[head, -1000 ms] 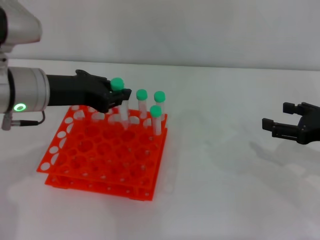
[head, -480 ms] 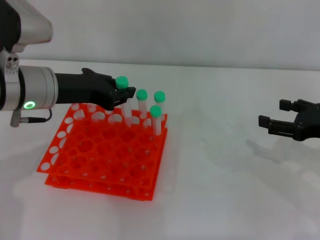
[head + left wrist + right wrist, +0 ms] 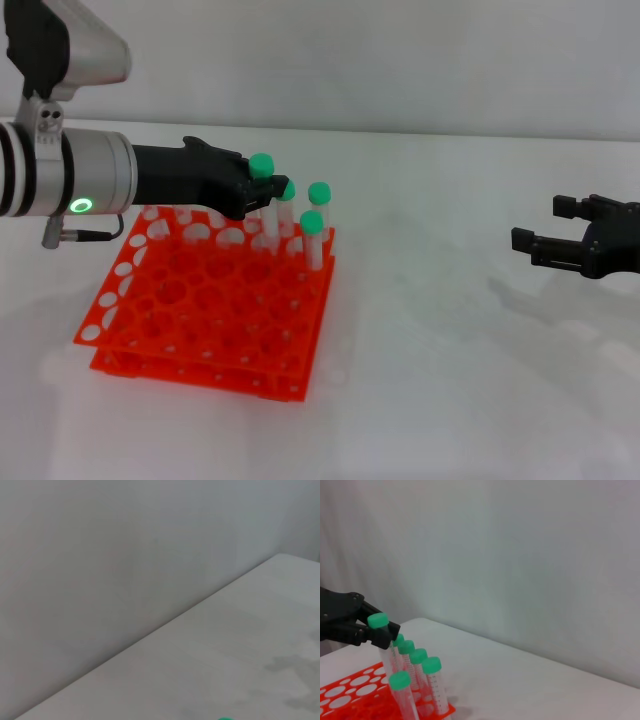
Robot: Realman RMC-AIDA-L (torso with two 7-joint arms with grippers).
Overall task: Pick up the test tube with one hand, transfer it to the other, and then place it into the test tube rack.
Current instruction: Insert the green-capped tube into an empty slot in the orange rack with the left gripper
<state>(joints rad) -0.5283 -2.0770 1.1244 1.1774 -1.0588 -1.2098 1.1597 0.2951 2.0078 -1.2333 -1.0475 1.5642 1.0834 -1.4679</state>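
My left gripper (image 3: 257, 192), black on a silver cylinder with a green-lit ring, is shut on a clear test tube with a green cap (image 3: 262, 165). It holds the tube roughly upright over the far row of the orange-red rack (image 3: 180, 368). The tube's lower end is hidden among other green-capped tubes (image 3: 312, 222) that stand in the rack's far right corner. The right wrist view shows the same grip (image 3: 365, 630), the held tube's cap (image 3: 378, 620) and the rack (image 3: 350, 695). My right gripper (image 3: 539, 222), black and boxy, is open and empty above the table at the far right.
The white table (image 3: 430, 380) lies between the rack and my right gripper. A pale wall (image 3: 400, 60) runs behind the table. The left wrist view shows only wall, table and a sliver of green at its edge (image 3: 225, 718).
My left gripper has moved to the right along the rack's far row with the tube, closer to the standing tubes. My right gripper has drifted slightly left.
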